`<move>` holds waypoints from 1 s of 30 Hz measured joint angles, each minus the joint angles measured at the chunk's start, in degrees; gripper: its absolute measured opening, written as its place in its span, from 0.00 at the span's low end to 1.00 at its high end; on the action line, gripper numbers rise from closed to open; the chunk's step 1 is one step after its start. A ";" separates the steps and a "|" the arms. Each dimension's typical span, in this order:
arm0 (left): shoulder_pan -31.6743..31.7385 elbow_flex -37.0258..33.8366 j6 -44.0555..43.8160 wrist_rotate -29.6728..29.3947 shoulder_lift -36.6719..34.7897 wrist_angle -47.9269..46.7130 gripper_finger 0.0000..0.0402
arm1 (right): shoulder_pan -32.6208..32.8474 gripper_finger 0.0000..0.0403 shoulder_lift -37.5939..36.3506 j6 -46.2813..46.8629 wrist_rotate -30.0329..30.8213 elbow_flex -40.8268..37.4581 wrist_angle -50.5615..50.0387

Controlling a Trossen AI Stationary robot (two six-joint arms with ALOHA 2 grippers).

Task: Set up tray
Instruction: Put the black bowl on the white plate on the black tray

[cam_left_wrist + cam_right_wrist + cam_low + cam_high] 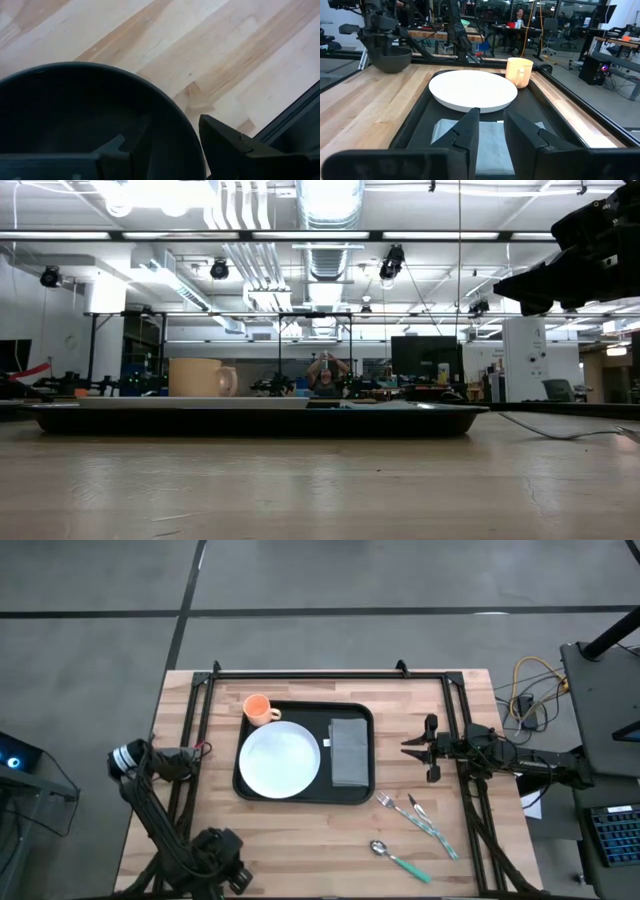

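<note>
Sitting at the middle of the wooden table [300, 830], the large flat black rectangular tray [358, 715] with rounded corners carries a round white plate [280, 759] on its nine o'clock half and a folded grey cloth napkin [349, 752] on its three o'clock half. A small orange mug [258, 709] stands at the tray's ten o'clock corner, close to the plate's rim.

At about seven o'clock from the tray, near the table's corner, the left gripper [165, 150] has its fingers open around the rim of a round black bowl [65, 110], one finger inside the wall and one outside.

At three o'clock from the tray, the right gripper [418, 749] hovers above bare wood with its fingers slightly apart, holding nothing.

At five o'clock from the tray lie a metal fork [403, 815], a knife [432, 822] and a green-handled spoon [398, 859], all apart from the tray.
</note>
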 joint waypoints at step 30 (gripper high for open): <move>1.28 0.39 10.18 0.40 1.50 0.99 0.01 | -0.02 0.20 0.01 -0.01 -0.02 0.00 0.00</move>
